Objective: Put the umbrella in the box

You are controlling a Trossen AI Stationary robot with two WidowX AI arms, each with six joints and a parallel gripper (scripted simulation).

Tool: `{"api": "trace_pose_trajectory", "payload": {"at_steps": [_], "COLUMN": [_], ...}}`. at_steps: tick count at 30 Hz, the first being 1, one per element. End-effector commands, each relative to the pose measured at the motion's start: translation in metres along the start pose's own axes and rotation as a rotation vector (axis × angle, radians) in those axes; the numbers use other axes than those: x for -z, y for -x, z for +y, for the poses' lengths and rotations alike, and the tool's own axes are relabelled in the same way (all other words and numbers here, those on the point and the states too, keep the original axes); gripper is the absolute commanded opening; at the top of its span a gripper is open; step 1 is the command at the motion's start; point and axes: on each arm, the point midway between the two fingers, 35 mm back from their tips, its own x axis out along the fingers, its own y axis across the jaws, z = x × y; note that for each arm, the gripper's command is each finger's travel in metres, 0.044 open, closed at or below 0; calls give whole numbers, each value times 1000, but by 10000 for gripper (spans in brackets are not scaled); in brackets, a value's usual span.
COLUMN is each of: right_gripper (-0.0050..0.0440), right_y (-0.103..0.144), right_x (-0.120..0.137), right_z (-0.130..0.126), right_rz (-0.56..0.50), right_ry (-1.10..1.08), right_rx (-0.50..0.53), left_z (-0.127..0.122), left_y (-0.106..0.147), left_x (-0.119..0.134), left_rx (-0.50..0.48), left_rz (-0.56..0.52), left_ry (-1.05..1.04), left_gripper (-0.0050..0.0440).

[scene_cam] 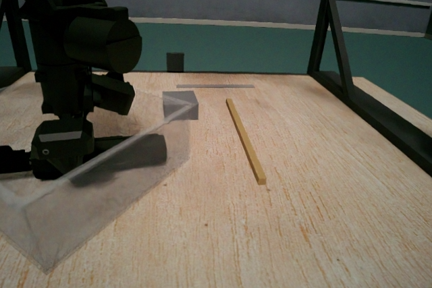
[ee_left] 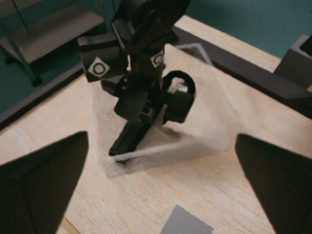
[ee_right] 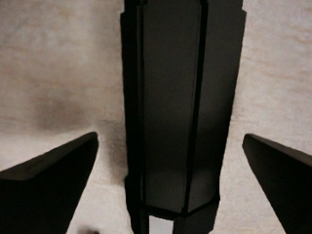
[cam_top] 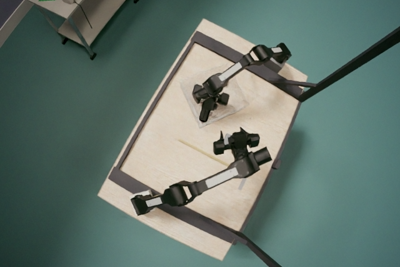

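Observation:
The folded black umbrella point(cam_top: 206, 110) lies on the bottom of the clear storage box point(cam_top: 214, 95), below its rim. One end is close to a box wall near a corner; I cannot tell if it touches. It also shows in the side view point(scene_cam: 139, 152) and the left wrist view point(ee_left: 129, 136). My right gripper point(cam_top: 210, 95) point(ee_right: 172, 139) is inside the box right over the umbrella point(ee_right: 171, 107). It is open, with both fingers standing clear of the umbrella. My left gripper point(cam_top: 230, 131) is open and empty above the table beside the box point(ee_left: 166, 127).
A thin yellow stick point(scene_cam: 246, 139) lies on the table beside the box point(scene_cam: 87, 180). A small grey block point(scene_cam: 180, 98) stands by the box's far corner. A flat grey strip point(scene_cam: 214, 85) lies further back. Dark frame posts run along the table edges.

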Motion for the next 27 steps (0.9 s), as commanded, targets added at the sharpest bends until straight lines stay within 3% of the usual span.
{"api": "trace_pose_trajectory", "payload": {"at_steps": [1, 5, 10, 14, 15, 27], "right_gripper": [420, 420, 420, 420, 420, 420], "right_y": [35, 62, 116, 121, 139, 141], "right_x": [-9, -8, -6, -5, -6, -6], "right_z": [-8, -7, -5, -4, -5, -5], "right_rz": [-48, -48, -50, -27, -49, -48], "right_ry": [0, 0, 0, 0, 0, 0], "right_rx": [46, 46, 48, 26, 46, 46], "left_z": [2, 2, 2, 2, 2, 2], "left_y": [7, 7, 7, 7, 7, 7], "left_x": [-11, -11, -11, -11, -11, -11], "left_rx": [16, 16, 16, 16, 16, 16], "left_rz": [-8, -8, -8, -8, -8, -8], "left_ry": [26, 26, 26, 26, 26, 26], "left_gripper": [400, 400, 400, 400, 400, 400]}}
